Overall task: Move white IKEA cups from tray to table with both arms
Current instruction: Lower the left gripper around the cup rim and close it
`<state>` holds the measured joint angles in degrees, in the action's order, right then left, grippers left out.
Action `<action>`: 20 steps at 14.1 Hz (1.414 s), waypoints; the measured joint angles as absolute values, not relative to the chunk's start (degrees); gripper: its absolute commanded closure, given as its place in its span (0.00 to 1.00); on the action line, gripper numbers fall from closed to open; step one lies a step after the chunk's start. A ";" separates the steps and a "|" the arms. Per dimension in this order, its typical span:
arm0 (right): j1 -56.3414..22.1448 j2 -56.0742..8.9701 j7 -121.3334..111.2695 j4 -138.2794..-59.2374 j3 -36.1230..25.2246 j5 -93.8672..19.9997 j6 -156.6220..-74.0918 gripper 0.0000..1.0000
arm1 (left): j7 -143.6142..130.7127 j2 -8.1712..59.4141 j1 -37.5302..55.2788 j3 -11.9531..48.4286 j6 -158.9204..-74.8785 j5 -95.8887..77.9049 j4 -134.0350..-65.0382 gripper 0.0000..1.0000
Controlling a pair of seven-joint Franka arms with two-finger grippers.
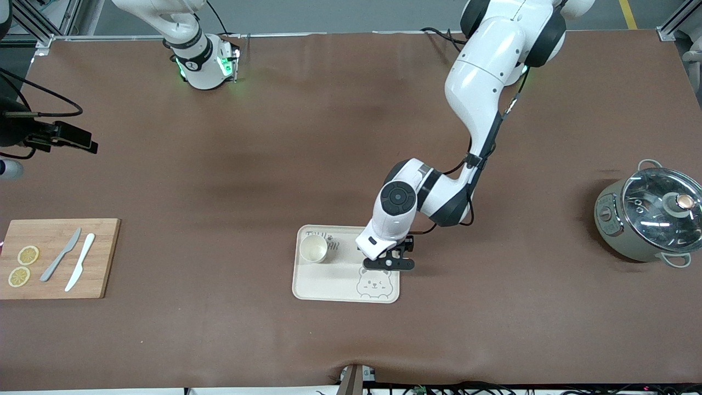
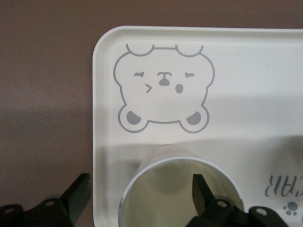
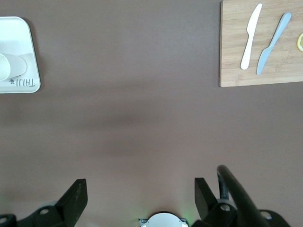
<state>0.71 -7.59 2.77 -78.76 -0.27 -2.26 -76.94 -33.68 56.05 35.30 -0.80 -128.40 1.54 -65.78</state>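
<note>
A cream bear-printed tray [image 1: 340,285] lies at the middle of the table. One white cup [image 1: 313,248] stands upright on its corner toward the right arm's end. My left gripper [image 1: 388,264] hangs low over the tray's other end. In the left wrist view a second white cup [image 2: 180,189] stands on the tray [image 2: 246,71] next to the bear print, right under my left gripper [image 2: 139,187]. The jaws are wide open, one finger [image 2: 201,189] over the cup's mouth, the other off the tray's edge. My right gripper [image 3: 140,187] is open and empty, high over bare table near its base, at the left edge of the front view.
A wooden board [image 1: 57,258] with two knives and lemon slices lies toward the right arm's end. A grey pot with a glass lid [image 1: 647,216] stands toward the left arm's end. The right wrist view shows the first cup [image 3: 10,66] on the tray [image 3: 19,28].
</note>
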 measured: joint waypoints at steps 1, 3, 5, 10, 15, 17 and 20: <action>0.71 -7.58 2.77 -78.76 -0.26 -2.26 -76.94 0.00 | -33.68 56.05 35.30 -0.80 -128.40 1.54 -65.76 0.92; 0.72 -7.58 2.77 -78.76 -0.30 -2.26 -76.94 0.00 | -33.69 56.05 35.26 -0.82 -128.40 1.54 -65.70 1.00; 0.72 -7.58 2.77 -78.76 -0.30 -2.26 -76.93 0.00 | -33.69 56.05 35.11 -0.84 -128.39 1.46 -65.68 1.00; 0.72 -7.59 2.77 -78.76 -0.30 -2.26 -76.92 0.00 | -33.71 56.05 34.83 -0.85 -128.09 -0.52 -65.68 1.00; 0.71 -7.59 2.77 -78.76 -0.28 -2.28 -76.92 0.00 | -33.75 56.05 34.83 -0.85 -128.08 -0.59 -65.61 1.00; 0.70 -7.59 2.77 -78.76 -0.28 -2.28 -76.91 0.00 | -33.77 56.00 34.81 -0.85 -128.08 -0.60 -65.22 1.00; 0.70 -7.59 2.77 -78.77 -0.29 -2.28 -76.91 0.00 | -33.77 54.95 34.71 -0.86 -127.98 -0.60 -64.43 1.00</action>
<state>0.70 -7.59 2.77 -78.77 -0.29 -2.28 -76.91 -33.77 54.95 34.71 -0.86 -127.98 -0.60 -64.43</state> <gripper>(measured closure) 0.000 0.965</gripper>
